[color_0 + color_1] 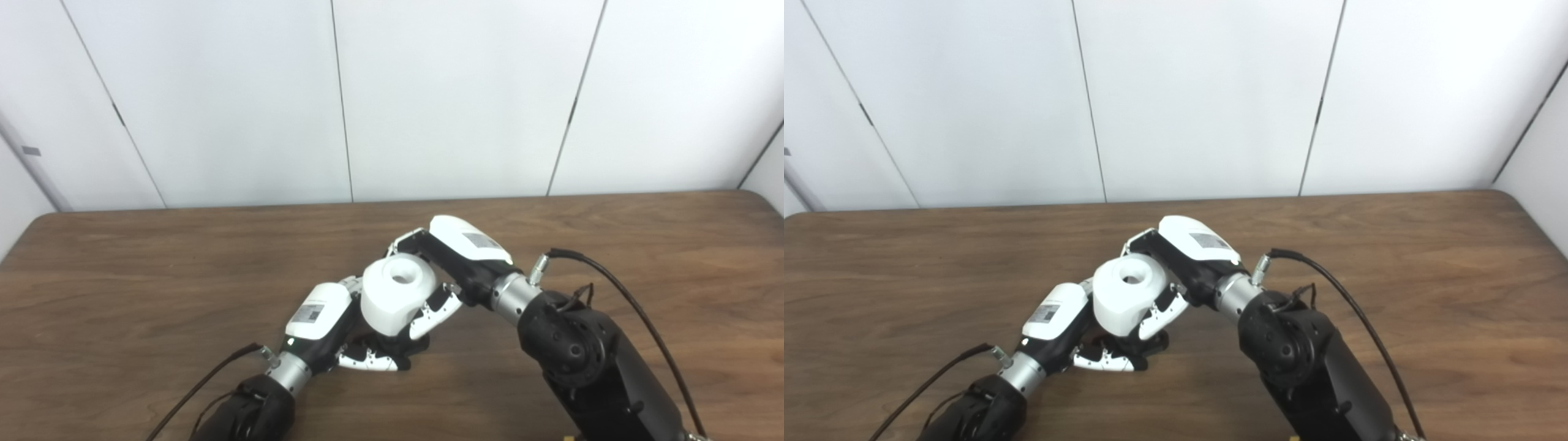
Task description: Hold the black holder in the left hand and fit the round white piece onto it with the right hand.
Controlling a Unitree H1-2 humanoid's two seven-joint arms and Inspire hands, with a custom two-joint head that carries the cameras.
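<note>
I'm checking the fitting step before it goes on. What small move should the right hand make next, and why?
Probably press the round white piece a little further straight down. The right hand grips it directly over the left hand, which holds the mostly hidden black holder; whether it is seated cannot be seen.

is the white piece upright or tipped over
Roughly upright, leaning slightly: the round white piece shows its top hole facing up, held by the right hand above the left hand.
</note>
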